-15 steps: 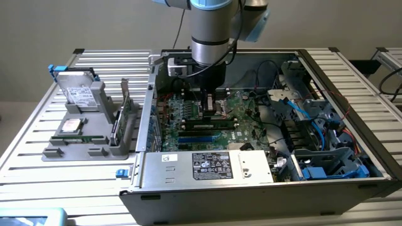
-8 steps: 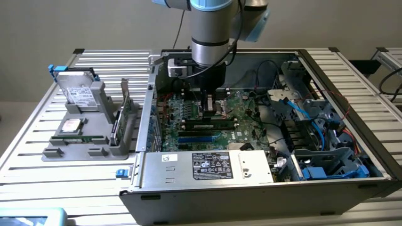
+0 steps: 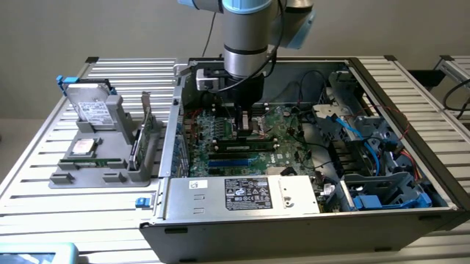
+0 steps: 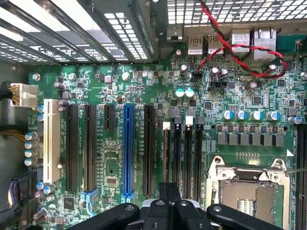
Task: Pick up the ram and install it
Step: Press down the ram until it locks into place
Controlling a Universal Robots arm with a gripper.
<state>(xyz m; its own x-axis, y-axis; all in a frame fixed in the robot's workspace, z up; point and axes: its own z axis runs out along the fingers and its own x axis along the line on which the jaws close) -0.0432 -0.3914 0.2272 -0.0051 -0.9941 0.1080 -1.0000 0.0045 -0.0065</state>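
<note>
Gripper (image 4: 165,211) shut inside computer case (image 3: 294,228), hovering just over motherboard (image 4: 144,86) memory slots (image 4: 184,153) (ram (image 3: 246,147) apparently seated below), nothing visibly held.

A plain grey-beige wall (image 3: 88,27) stands behind a work table (image 3: 44,181) of ribbed aluminium slats. A second slatted table (image 3: 459,63) sits at the exterior view's right. The light is soft and even.

Legible DELL logo on the motherboard.
</note>
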